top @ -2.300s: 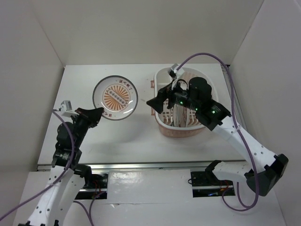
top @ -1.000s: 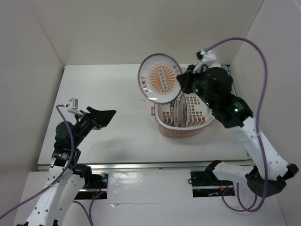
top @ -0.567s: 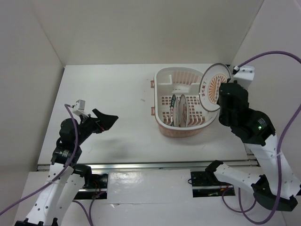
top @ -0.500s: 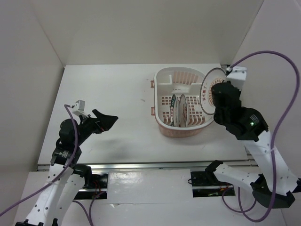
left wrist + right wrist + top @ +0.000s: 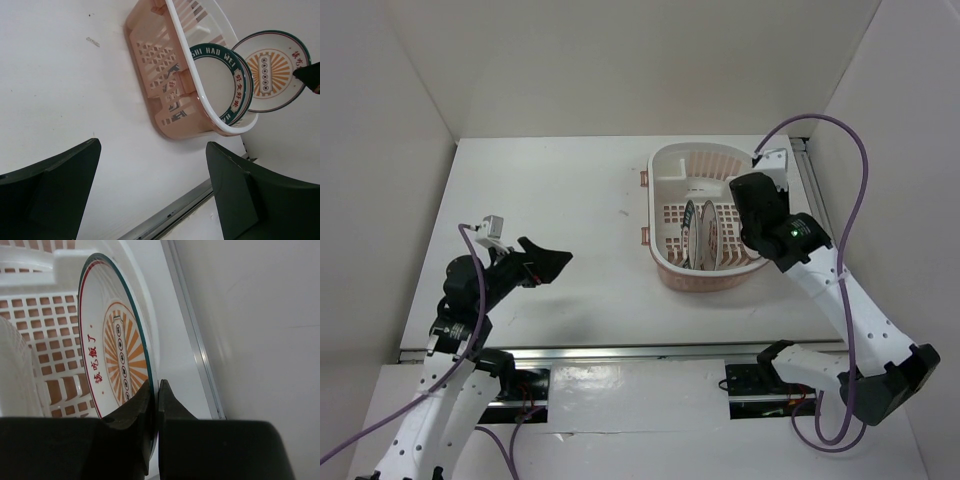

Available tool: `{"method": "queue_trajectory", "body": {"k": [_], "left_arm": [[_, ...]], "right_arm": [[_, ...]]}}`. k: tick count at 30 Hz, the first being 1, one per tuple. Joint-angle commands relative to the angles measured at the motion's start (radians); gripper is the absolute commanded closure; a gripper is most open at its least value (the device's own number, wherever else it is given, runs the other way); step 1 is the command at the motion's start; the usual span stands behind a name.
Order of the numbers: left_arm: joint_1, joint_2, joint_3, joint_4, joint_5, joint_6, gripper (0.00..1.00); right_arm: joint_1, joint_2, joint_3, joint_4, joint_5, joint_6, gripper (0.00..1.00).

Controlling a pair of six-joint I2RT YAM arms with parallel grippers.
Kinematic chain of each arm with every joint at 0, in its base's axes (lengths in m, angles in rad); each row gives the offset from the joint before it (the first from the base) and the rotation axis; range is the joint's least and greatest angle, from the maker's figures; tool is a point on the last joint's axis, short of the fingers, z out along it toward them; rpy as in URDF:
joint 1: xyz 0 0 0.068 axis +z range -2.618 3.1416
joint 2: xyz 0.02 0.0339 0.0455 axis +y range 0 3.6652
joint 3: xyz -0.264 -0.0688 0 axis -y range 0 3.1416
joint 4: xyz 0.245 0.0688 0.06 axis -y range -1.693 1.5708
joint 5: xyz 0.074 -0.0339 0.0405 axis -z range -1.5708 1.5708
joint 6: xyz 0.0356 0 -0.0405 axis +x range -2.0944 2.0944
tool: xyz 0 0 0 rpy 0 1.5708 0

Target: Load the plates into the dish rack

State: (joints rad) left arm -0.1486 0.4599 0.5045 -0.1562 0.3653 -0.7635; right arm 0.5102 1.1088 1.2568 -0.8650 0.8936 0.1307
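The right pincer [image 5: 154,390] is closed on the rim of the orange sunburst plate [image 5: 117,355], one finger on each face. The plate stands on its edge at the right end of the pale pink dish rack [image 5: 660,168]. Its patterned face is turned toward the other plates. Whether its lower edge touches the grid bottom I cannot tell.

On the plate's back side the rack's right wall is very close, with only a thin gap. Beyond that wall comes a narrow strip of worktop [image 5: 175,315], then a metal rail [image 5: 192,340] and the white side wall [image 5: 250,315]. On the front side some open grid lies between it and the next plate, which shows only as a white curve at the picture's edge.

There are three plates, all at the rack. Besides the held one, the blue-green rimmed plate [image 5: 220,80] and a second standing plate [image 5: 710,236] are close together near the rack's near end. The far part of the rack shows bare grid.

The left pincer [image 5: 152,146] is wide open with nothing in it. It hangs over the worktop, well apart from the rack. White worktop lies between them.
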Motion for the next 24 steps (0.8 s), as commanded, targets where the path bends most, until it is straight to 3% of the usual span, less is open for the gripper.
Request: {"method": "queue_trajectory", "body": {"k": [1, 9, 24], "left_arm": [[0.000, -0.020, 0.026, 0.049, 0.031, 0.015, 0.00], [-0.009, -0.029, 0.026, 0.049, 0.031, 0.015, 0.00], [-0.028, -0.047, 0.045, 0.049, 0.031, 0.015, 0.00]], "right_arm": [[-0.007, -0.015, -0.040, 0.150, -0.045, -0.066, 1.00], [-0.007, -0.026, -0.122, 0.215, -0.105, -0.089, 1.00], [-0.007, 0.026, -0.172, 0.251, -0.013, -0.108, 1.00]]}}
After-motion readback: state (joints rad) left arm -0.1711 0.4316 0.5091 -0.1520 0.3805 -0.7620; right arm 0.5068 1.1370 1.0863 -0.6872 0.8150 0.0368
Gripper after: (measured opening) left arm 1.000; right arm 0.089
